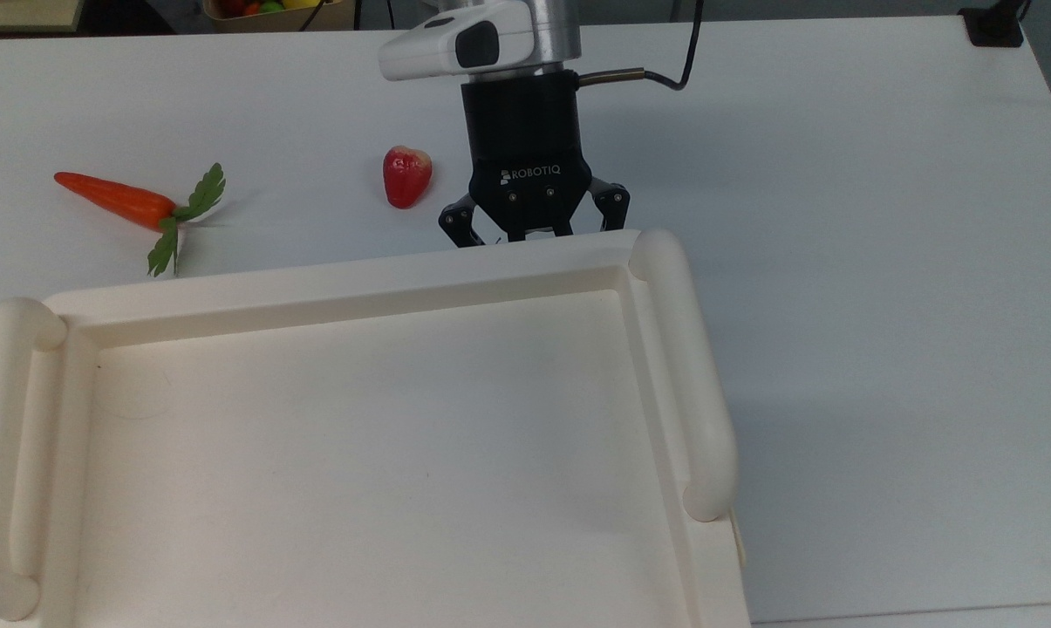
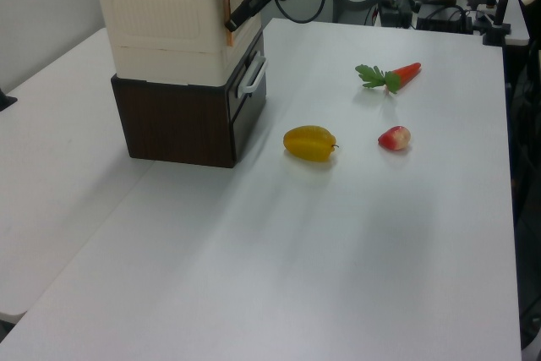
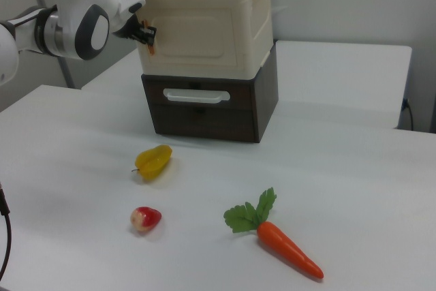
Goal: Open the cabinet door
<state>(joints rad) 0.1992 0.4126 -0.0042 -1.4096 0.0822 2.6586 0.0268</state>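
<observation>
Cream plastic cabinet top point(image 1: 385, 279) with thick rounded side rails fills the lower part of the top view; my gripper point(image 1: 532, 230) points down just past its far rim, tips hidden behind that rim, so finger opening: cannot tell. Task item: cabinet door point(image 3: 201, 32), flat cream panel on the front of the upper unit. In the right view my gripper sits at the door's edge on the right view's left, at upper-door height, and appears to touch it. Narrow orange strip point(image 2: 226, 16) runs vertically along that same door edge, directly at my tips in the left view. Whether the door stands ajar: cannot tell. Below my fingers: dark brown drawer unit point(image 3: 204, 119) w/ a white bar handle point(image 3: 196, 96), carrying the cream unit. Other items, all on the white table point(image 1: 839, 262) and well apart from my fingers: red fruit point(image 1: 406, 176), toward the top view's left of my gripper; carrot point(image 1: 111, 196) w/ green leaves, further toward the top view's left; yellow fruit point(image 3: 153, 160) on the table in front of the drawer unit, below my fingers in the right view.
</observation>
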